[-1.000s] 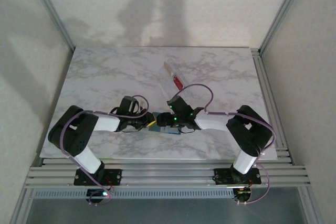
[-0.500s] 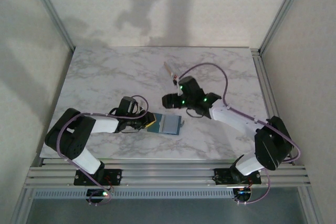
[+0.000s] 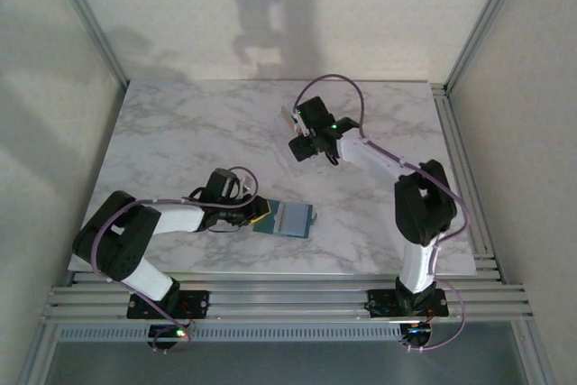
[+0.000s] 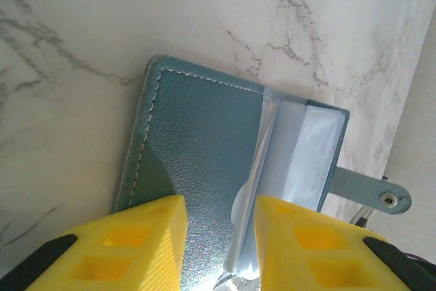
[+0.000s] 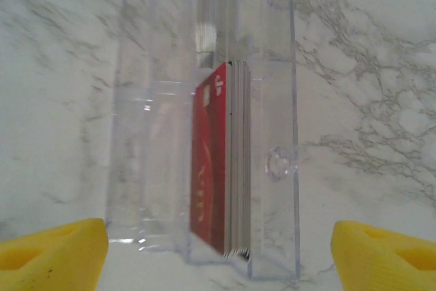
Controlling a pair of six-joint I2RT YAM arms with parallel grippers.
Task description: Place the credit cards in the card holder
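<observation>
On the left side of the white marble desk [image 3: 171, 132], near the front edge, the left arm lies low and points to the right. The left tool [image 3: 250, 215] sits right at the left end of a teal wallet [image 3: 287, 220] that lies open and flat on the desk. In the left wrist view, the two yellow fingers [image 4: 143, 250] of the left tool [image 4: 218, 253] stand a little apart, with a small gap between them, and they clamp nothing. The teal wallet [image 4: 197, 141] lies just under and ahead of them. It has pale stitching along its edge, clear sleeves [image 4: 300, 148] on its far half, and a small strap [image 4: 371, 192] with a round snap sticking out at the far end. Farther right and toward the back of the desk, the right arm reaches far out. The right tool [image 3: 300, 148] hangs just by the near end of the plastic tray [image 3: 288, 118]. In the right wrist view, the yellow fingers [image 5: 51, 250] of the right tool [image 5: 218, 253] are wide apart, one in each bottom corner, and hold nothing. The see-through plastic tray [image 5: 276, 100] runs away from the camera between them. The credit cards [image 5: 235, 161] stand on edge inside it, packed in a thin stack at the near end, with a red card [image 5: 211, 161] on the left face of the stack.
</observation>
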